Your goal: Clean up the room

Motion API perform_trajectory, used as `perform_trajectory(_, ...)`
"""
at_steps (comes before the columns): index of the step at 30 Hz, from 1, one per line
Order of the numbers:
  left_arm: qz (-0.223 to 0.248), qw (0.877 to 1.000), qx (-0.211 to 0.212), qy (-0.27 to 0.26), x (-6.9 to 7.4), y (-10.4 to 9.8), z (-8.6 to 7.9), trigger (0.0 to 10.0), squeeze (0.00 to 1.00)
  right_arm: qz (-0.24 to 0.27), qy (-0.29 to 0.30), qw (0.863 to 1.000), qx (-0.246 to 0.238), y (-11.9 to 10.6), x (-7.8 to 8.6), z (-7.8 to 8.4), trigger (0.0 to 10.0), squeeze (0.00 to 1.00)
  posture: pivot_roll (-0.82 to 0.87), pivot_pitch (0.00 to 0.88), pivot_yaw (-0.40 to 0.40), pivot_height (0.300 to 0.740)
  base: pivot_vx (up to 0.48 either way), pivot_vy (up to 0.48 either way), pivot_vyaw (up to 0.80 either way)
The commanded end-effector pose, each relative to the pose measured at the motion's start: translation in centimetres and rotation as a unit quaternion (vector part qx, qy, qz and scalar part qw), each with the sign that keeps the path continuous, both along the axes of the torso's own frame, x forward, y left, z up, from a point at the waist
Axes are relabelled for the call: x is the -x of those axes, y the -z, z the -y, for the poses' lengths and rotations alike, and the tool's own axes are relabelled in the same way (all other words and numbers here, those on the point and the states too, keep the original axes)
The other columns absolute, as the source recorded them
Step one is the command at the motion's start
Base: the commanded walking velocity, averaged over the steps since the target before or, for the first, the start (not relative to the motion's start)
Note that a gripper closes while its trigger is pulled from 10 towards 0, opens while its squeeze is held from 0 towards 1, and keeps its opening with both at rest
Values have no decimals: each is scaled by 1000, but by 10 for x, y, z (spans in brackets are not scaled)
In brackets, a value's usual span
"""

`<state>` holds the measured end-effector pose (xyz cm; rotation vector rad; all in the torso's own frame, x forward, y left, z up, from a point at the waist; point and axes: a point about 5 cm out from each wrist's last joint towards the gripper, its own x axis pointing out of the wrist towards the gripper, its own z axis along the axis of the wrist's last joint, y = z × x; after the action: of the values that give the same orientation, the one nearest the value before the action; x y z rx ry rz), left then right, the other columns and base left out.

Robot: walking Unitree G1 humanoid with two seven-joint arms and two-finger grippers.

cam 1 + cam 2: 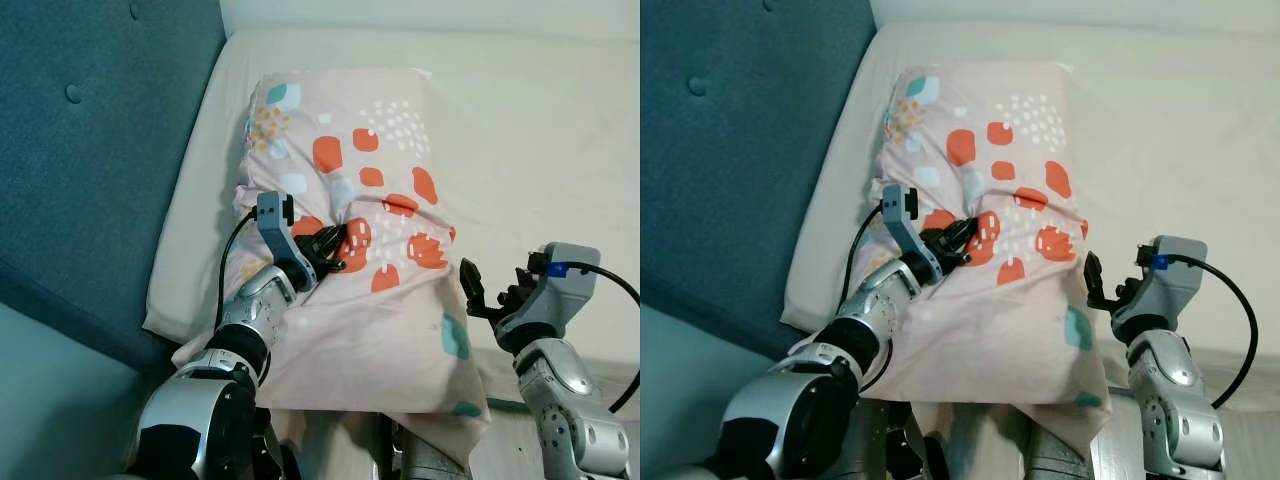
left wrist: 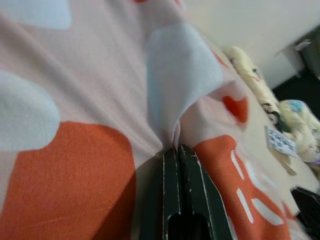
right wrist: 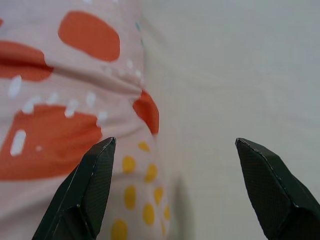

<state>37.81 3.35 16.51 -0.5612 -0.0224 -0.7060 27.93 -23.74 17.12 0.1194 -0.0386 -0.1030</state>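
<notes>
Pillow point(image 1: 360, 230), pink with orange patches, lies on the cream bed point(image 1: 530, 130) beside the blue headboard point(image 1: 90, 140). Left end effector point(image 1: 330, 248) pinches a fold of its case mid-pillow. Right end effector point(image 1: 478, 295) spread wide at the pillow's right edge.

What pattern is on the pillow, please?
The pillow is pale pink with orange blotches, white dots and light blue patches, best seen in the left eye view.

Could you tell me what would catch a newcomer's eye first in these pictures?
Most striking is the pink pillow with orange blotches, lying on the cream mattress beside the blue headboard. The left pincer is shut on a fold of its cover near the middle. The right pincer hovers open at the pillow's right edge.
</notes>
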Motion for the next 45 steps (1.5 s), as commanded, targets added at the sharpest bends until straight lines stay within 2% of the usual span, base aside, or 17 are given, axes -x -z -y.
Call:
perform_trajectory(1,-9,999,18,27,6,0,19,0,0,0,10,1000,0,-1,3,5,10000,0,-176,327,93,580,0,0,0)
perform_trajectory(6,2,999,30,23,3,-11,20,0,0,3,12,1000,1,-3,1,6,10000,0,-176,320,93,580,0,0,0)
perform_trajectory(8,39,998,45,11,-5,-38,17,0,0,10,15,1000,1,-6,-1,7,10000,0,-170,303,98,580,0,0,0)
perform_trajectory(9,39,998,45,11,-5,-38,17,0,0,10,15,1000,1,-6,-1,7,10000,0,-170,303,98,580,0,0,0)
perform_trajectory(12,102,992,78,-9,-15,-88,10,0,0,21,17,1000,1,-11,-4,8,10000,0,-166,284,102,580,0,0,0)
perform_trajectory(13,102,992,78,-9,-15,-88,10,0,0,21,17,1000,1,-11,-4,8,10000,0,-166,284,102,580,0,0,0)
perform_trajectory(15,139,985,101,-28,-19,-120,4,0,0,28,18,999,1,-15,-6,9,10000,0,-167,276,106,580,0,0,0)
perform_trajectory(17,154,980,120,-37,-21,-137,0,0,0,32,20,999,3,-17,-7,11,10000,0,-168,271,106,580,0,0,0)
perform_trajectory(25,200,968,139,-59,-21,-172,-9,0,0,39,25,999,3,-21,-7,14,10000,0,-172,257,109,580,0,0,0)
perform_trajectory(29,233,955,156,-93,-23,-203,-29,0,0,43,29,999,3,-23,-7,16,10000,0,-174,249,110,580,0,0,0)
perform_trajectory(31,233,955,156,-93,-23,-203,-29,0,0,43,29,999,3,-23,-7,16,10000,0,-174,249,110,580,0,0,0)
perform_trajectory(32,251,945,176,-113,-21,-224,-40,0,0,46,28,999,3,-25,-7,16,10000,0,-174,247,109,580,0,0,0)
perform_trajectory(34,251,945,176,-113,-21,-224,-40,0,0,46,28,999,3,-25,-7,16,10000,0,-174,247,109,580,0,0,0)
perform_trajectory(35,278,930,196,-138,-18,-247,-55,0,0,48,25,998,4,-27,-8,15,10000,0,-180,243,105,580,0,0,0)
perform_trajectory(38,286,926,200,-146,-16,-254,-59,0,0,49,24,998,5,-28,-8,14,10000,0,-180,243,105,580,0,0,0)
perform_trajectory(41,317,907,204,-188,-12,-272,-80,0,0,53,19,998,6,-30,-9,12,10000,0,-185,241,101,580,0,0,0)
perform_trajectory(45,320,892,220,-230,-10,-281,-102,0,0,55,13,998,7,-32,-9,10,10000,0,-187,239,98,580,0,0,0)
